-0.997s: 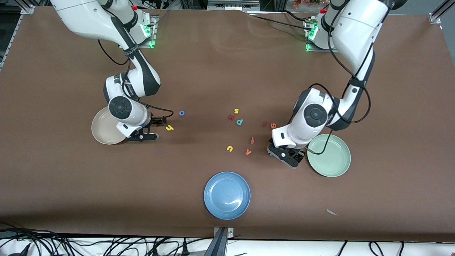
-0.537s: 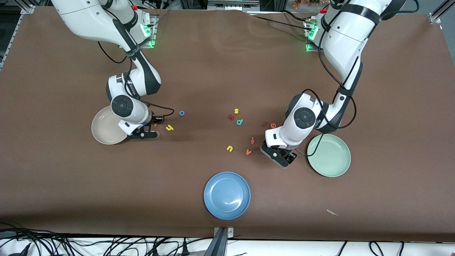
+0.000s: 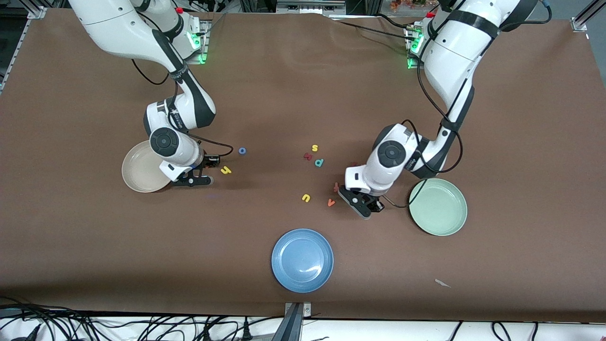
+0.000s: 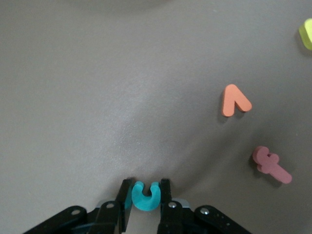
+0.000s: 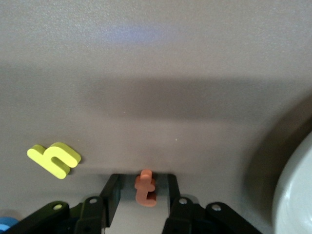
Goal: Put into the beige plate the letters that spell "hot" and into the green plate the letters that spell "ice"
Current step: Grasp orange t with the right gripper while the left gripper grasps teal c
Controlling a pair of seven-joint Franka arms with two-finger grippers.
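Observation:
My left gripper [image 3: 365, 207] [image 4: 146, 187] is low over the table between the green plate [image 3: 438, 207] and the loose letters. It is shut on the teal "c" [image 4: 146, 196], with both fingers against its sides. My right gripper [image 3: 208, 166] [image 5: 144, 183] is down beside the beige plate [image 3: 137, 173]. Its jaws are open and narrow around the orange "t" [image 5: 145, 187], with a gap on each side. The yellow "h" [image 3: 226, 170] [image 5: 54, 159] lies next to it and the blue "o" [image 3: 242, 150] a little farther back. The left arm partly covers the dark red "i" [image 3: 352, 165]; the "e" is hidden.
An orange "v" [image 3: 331, 202] [image 4: 235, 100], a reddish "f" [image 3: 336, 186] [image 4: 270, 165] and a yellow "u" [image 3: 306, 197] lie close to the left gripper. A yellow "s" [image 3: 314, 148], a curved dark red letter [image 3: 307, 156] and a teal "p" [image 3: 319, 162] lie mid-table. The blue plate [image 3: 302, 260] is nearest the front camera.
The left gripper has moved away from the green plate toward the "v" and "f", and its jaws have closed. The right gripper's jaws have narrowed around the "t"; it has barely moved.

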